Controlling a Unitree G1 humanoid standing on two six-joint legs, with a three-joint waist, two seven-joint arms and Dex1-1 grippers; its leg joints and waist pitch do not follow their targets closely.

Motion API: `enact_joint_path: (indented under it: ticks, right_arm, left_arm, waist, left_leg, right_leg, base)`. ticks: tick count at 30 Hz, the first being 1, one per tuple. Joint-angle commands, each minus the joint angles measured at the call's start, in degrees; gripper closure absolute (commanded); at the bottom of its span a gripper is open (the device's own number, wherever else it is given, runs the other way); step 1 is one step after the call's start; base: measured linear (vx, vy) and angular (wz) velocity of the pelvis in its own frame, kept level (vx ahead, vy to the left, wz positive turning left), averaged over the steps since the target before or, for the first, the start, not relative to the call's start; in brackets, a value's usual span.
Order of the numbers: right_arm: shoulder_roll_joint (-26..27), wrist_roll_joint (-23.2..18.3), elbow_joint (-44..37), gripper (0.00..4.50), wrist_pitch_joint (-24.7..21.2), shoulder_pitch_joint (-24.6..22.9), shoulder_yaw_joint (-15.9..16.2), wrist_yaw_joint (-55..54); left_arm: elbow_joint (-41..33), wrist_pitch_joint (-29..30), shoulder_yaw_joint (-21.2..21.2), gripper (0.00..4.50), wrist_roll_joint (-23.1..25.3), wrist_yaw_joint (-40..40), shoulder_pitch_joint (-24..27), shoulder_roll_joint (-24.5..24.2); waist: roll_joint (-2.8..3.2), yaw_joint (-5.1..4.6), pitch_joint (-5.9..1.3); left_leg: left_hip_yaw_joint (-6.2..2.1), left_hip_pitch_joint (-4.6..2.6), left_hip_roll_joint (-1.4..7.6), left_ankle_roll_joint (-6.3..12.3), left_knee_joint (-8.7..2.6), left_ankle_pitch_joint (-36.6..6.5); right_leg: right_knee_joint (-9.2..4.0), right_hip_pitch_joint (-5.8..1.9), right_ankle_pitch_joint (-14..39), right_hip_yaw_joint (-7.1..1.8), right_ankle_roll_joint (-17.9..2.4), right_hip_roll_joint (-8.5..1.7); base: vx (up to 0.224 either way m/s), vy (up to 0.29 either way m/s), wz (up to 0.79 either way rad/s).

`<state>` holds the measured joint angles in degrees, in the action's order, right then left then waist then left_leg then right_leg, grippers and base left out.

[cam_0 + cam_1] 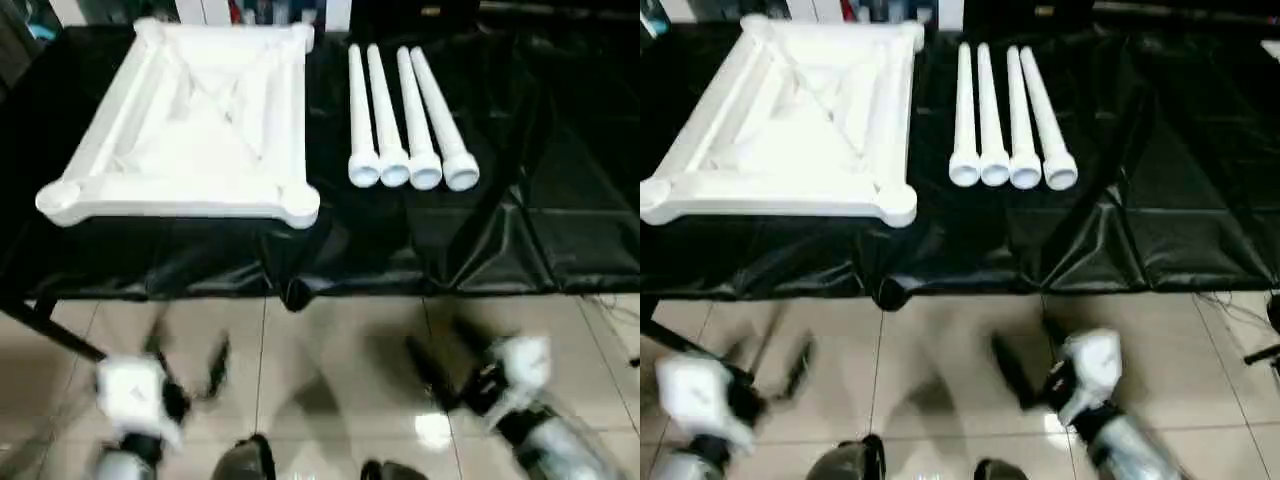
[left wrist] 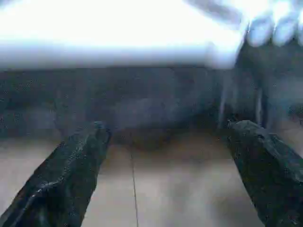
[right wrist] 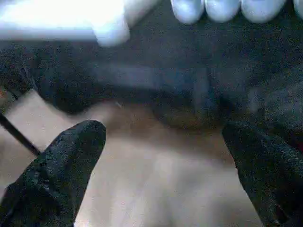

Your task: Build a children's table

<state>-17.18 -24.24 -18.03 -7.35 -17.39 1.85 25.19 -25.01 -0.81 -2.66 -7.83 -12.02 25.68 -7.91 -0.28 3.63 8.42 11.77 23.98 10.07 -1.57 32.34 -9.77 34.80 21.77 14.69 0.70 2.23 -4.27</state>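
Observation:
The white tabletop (image 1: 195, 125) lies upside down on the black-covered bench, its X ribs and round corner sockets facing up. To its right, the white tube legs (image 1: 405, 115) lie side by side, flared ends toward me. Both grippers hang low over the tiled floor, in front of the bench edge. My left gripper (image 1: 185, 360) is open, below the tabletop's near edge. My right gripper (image 1: 445, 360) is open as well, below the legs. In the wrist views, the left fingers (image 2: 71, 175) and right fingers (image 3: 61, 175) stand wide apart with nothing between them.
A black sheet (image 1: 560, 180) covers the bench and drapes over its front edge. A dark bench leg (image 1: 50, 330) slants at the left. Beige tiled floor (image 1: 330, 340) lies below. My feet (image 1: 250, 460) show at the bottom edge.

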Motion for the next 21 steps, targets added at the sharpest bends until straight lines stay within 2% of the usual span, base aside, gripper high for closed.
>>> enact_joint_path:
  ticks: [1, 3, 4, 5, 6, 7, 8, 9, 10, 11, 12, 13, 14, 15, 16, 17, 18, 19, 20, 21]
  right_arm:
    - [-0.4, -3.4, -4.3, 0.0, -3.4, 0.8, -1.2, -1.1]
    - [0.7, -1.6, -4.4, 0.0, -4.4, 4.1, -3.1, -4.0]
    - [1.2, -0.8, -4.2, 0.0, -5.2, 5.6, -3.9, -5.5]
    - [2.1, -0.2, -3.0, 0.0, -6.6, 8.5, -4.7, -7.9]
    - [2.8, 1.2, -1.8, 0.0, -7.8, 11.7, -5.2, -10.6]
    - [3.6, 2.2, 0.2, 0.0, -10.3, 16.8, -5.5, -14.0]
    - [3.9, 2.7, 1.8, 0.0, -11.2, 19.4, -5.6, -15.6]
    - [4.3, 2.5, 3.7, 0.0, -11.9, 21.8, -5.7, -16.9]
    - [4.3, 2.6, 4.0, 0.0, -11.9, 22.2, -5.6, -17.1]
    - [4.5, 2.9, 4.9, 0.0, -11.9, 23.3, -5.5, -17.4]
    - [3.9, 3.8, 5.7, 0.0, -11.9, 24.5, -5.2, -17.5]
    - [3.6, 4.5, 5.8, 0.0, -11.5, 25.1, -5.0, -17.4]
    - [3.6, 4.5, 5.8, 0.0, -11.5, 25.1, -5.0, -17.4]
    - [3.3, 5.2, 5.1, 0.0, -12.0, 26.2, -5.0, -17.9]
    - [3.8, 5.2, 4.7, 0.0, -12.5, 28.1, -5.8, -18.6]
    - [3.7, 5.6, 4.6, 0.0, -13.2, 29.1, -6.2, -19.3]
    - [3.4, 5.8, 4.6, 0.0, -13.7, 29.7, -6.6, -19.6]
    - [3.8, 5.7, 4.3, 0.0, -13.8, 30.0, -6.2, -19.5]
    - [4.2, 5.6, 4.0, 0.0, -13.8, 30.2, -5.9, -19.3]
    - [4.8, 6.2, 4.5, 0.0, -13.3, 29.9, -4.9, -19.6]
  left_arm:
    - [-3.9, 3.8, -0.4, 0.03, 1.2, 2.1, -0.9, -0.1]
    - [-5.5, 7.7, -1.2, 0.03, 2.4, 3.9, -4.4, -0.2]
    - [-5.9, 8.7, -1.5, 0.03, 2.7, 4.8, -5.8, -0.3]
    - [-5.7, 10.0, -2.2, 0.03, 2.7, 6.2, -8.7, -0.1]
    - [-5.7, 11.5, -2.6, 0.03, 3.2, 7.5, -11.6, -0.1]
    - [-5.8, 15.2, -2.4, 0.03, 3.6, 8.1, -15.7, -0.5]
    - [-5.3, 16.2, -2.1, 0.03, 4.2, 8.3, -17.6, -0.7]
    - [-4.4, 17.0, -1.8, 0.03, 4.5, 8.5, -19.5, -0.6]
    - [-4.0, 17.1, -1.9, 0.03, 4.6, 8.7, -20.0, -0.5]
    - [-3.0, 17.3, -2.0, 0.03, 4.9, 9.3, -21.2, -0.3]
    - [-1.8, 17.0, -1.7, 0.03, 5.7, 10.4, -22.9, 0.6]
    - [-1.2, 17.4, -1.7, 0.03, 5.9, 11.0, -24.1, 0.9]
    - [-1.2, 17.4, -1.7, 0.03, 5.9, 11.0, -24.1, 0.9]
    - [0.4, 17.5, -1.9, 0.03, 5.7, 11.4, -26.0, 1.1]
    - [3.5, 17.7, -1.6, 0.03, 5.7, 11.1, -28.7, 0.9]
    - [5.2, 17.7, -1.1, 0.03, 6.6, 11.2, -30.1, 0.6]
    - [5.9, 18.0, -0.5, 0.03, 7.4, 11.3, -30.9, 0.6]
    - [6.7, 18.3, -0.6, 0.03, 6.9, 10.9, -31.8, 0.5]
    - [7.2, 18.7, -0.7, 0.03, 6.3, 10.5, -32.4, 0.4]
    - [8.6, 18.7, -0.6, 0.03, 7.0, 10.2, -33.0, -0.4]
  waist:
    - [-0.41, 0.15, -2.79]
    - [-0.44, -0.03, -2.96]
    - [-1.19, -0.3, -3.16]
    - [-1.19, -0.32, -3.28]
    - [-0.7, -0.42, -3.48]
    - [-1.44, -0.68, -3.72]
    - [-1.04, -0.7, -4.0]
    - [-1.23, -0.77, -4.17]
    - [-1.01, -0.73, -4.27]
    - [-0.75, -0.53, -4.51]
    - [0.24, -0.32, -5.21]
    - [0.25, -0.43, -5.32]
    - [-0.25, -0.36, -5.07]
    - [-0.05, -0.37, -5.44]
    - [-0.13, -0.46, -5.09]
    - [1.04, -0.37, -4.69]
    - [0.97, -0.59, -4.47]
    - [0.38, -0.65, -5.0]
    - [0.51, -0.5, -4.97]
    - [0.51, -0.47, -5.0]
  left_leg:
    - [-2.57, -2.11, 3.69, 4.27, -3.91, -10.3]
    - [-2.44, -2.28, 3.43, 3.67, -3.72, -9.1]
    - [-2.29, -2.26, 3.26, 3.05, -3.6, -8.9]
    - [-2.4, -2.21, 3.21, 2.7, -3.59, -8.4]
    - [-2.38, -2.41, 3.04, 2.07, -3.48, -7.7]
    - [-2.32, -2.5, 2.94, 1.81, -3.31, -6.8]
    - [-2.36, -2.79, 2.79, 1.32, -3.22, -5.7]
    - [-2.3, -2.85, 2.78, 1.12, -3.16, -5.3]
    - [-2.13, -2.87, 2.7, 0.66, -3.12, -5.8]
    - [-2.04, -3.03, 2.89, -0.19, -3.23, -8.5]
    - [-2.14, -3.51, 3.01, -1.39, -3.33, -12.7]
    - [-1.99, -4.03, 3.01, -2.0, -3.5, -15.4]
    - [-1.94, -4.17, 2.86, -2.58, -3.83, -19.8]
    - [-1.86, -4.33, 2.74, -2.66, -3.87, -21.7]
    - [-1.67, -4.76, 2.46, -2.46, -4.07, -25.0]
    - [-1.72, -5.48, 2.11, -2.23, -4.39, -27.6]
    - [-1.71, -5.78, 2.05, -2.14, -4.48, -28.5]
    - [-1.65, -5.16, 1.79, -1.53, -4.3, -26.3]
    - [-1.48, -5.38, 1.85, -0.7, -4.35, -25.1]
    - [-1.41, -5.29, 1.78, -0.32, -4.31, -24.4]
  right_leg:
    - [-3.57, -1.02, -11.1, -1.82, -5.1, -3.01]
    - [-3.46, -0.78, -10.9, -1.71, -5.2, -2.78]
    - [-3.5, -0.91, -9.9, -1.67, -5.2, -2.6]
    - [-3.29, -1.05, -9.6, -1.62, -5.3, -2.63]
    - [-3.22, -0.85, -9.1, -1.58, -5.8, -2.54]
    - [-3.08, -0.94, -9.2, -1.5, -6.1, -2.37]
    - [-2.83, -0.82, -9.2, -1.43, -6.5, -2.26]
    - [-2.82, -0.8, -8.8, -1.39, -6.6, -2.22]
    - [-2.87, -0.74, -7.7, -1.46, -6.9, -2.35]
    - [-3.13, -1.04, -5.2, -1.5, -6.4, -2.5]
    - [-3.23, -1.49, -1.9, -1.43, -5.8, -2.57]
    - [-3.67, -1.48, 0.1, -1.3, -5.5, -2.29]
    - [-4.29, -1.72, 4.9, -1.17, -5.3, -2.07]
    - [-4.46, -2.2, 7.5, -1.1, -5.5, -1.98]
    - [-5.36, -2.44, 12.8, -0.99, -5.6, -1.79]
    - [-5.87, -2.53, 16.7, -0.71, -6.0, -1.45]
    - [-6.28, -2.44, 18.3, -0.6, -6.1, -1.39]
    - [-6.36, -3.93, 18.1, -0.68, -6.2, -1.65]
    - [-6.67, -3.96, 18.0, -0.81, -6.4, -1.73]
    - [-6.69, -4.24, 17.8, -0.89, -6.7, -1.72]
  base:
    - [0.0, 0.0, 0.0]
    - [0.0, 0.0, 0.0]
    - [0.0, 0.0, 0.0]
    - [0.0, 0.0, 0.0]
    - [0.0, 0.0, 0.0]
    - [0.0, 0.0, 0.0]
    - [0.0, 0.0, 0.0]
    - [-0.054, 0.008, 0.0]
    - [-0.051, 0.008, 0.01]
    - [-0.051, 0.008, 0.01]
    - [0.0, 0.0, 0.0]
    - [0.0, 0.0, 0.0]
    - [0.0, 0.0, 0.0]
    - [0.0, 0.0, 0.0]
    - [0.0, 0.0, 0.0]
    - [0.0, 0.0, 0.0]
    - [0.0, 0.0, 0.0]
    - [0.0, 0.0, 0.0]
    - [0.0, 0.0, 0.0]
    - [0.0, 0.0, 0.0]
